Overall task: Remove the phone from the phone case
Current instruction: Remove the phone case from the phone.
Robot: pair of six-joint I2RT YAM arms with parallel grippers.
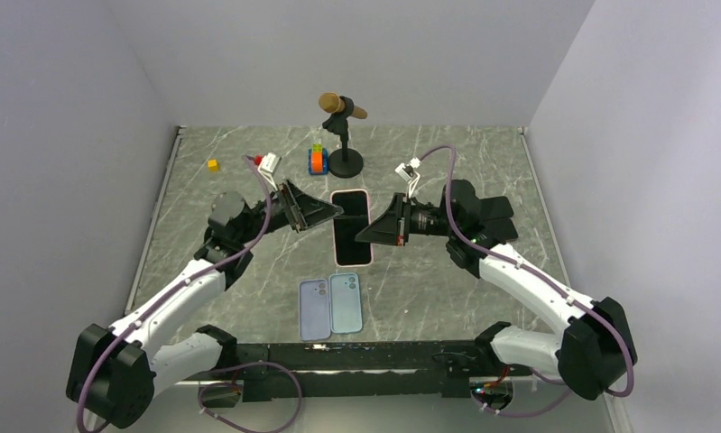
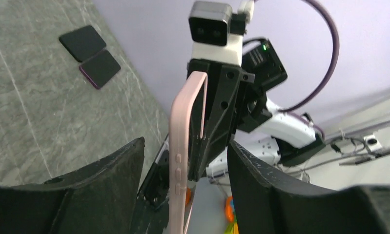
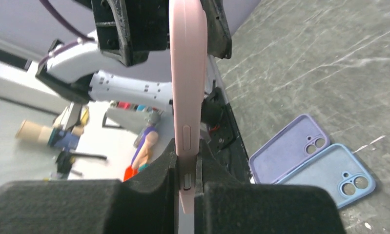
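The phone (image 1: 352, 225), dark screen up, sits in a pink phone case (image 1: 336, 236) and is held above the table between my two arms. My right gripper (image 1: 375, 233) is shut on its right long edge. In the right wrist view the pink phone case (image 3: 187, 73) runs up from the clamped gripper (image 3: 187, 165), and a grey side button shows between the pads. My left gripper (image 1: 326, 215) is open at the left edge. In the left wrist view the phone case (image 2: 178, 146) stands between the spread fingers (image 2: 110, 180) and touches neither.
Two empty cases lie on the table near the arm bases, a purple one (image 1: 315, 308) and a blue one (image 1: 346, 302). At the back stand a microphone on a stand (image 1: 343, 113), an orange toy block (image 1: 318, 161) and a small yellow block (image 1: 213, 164).
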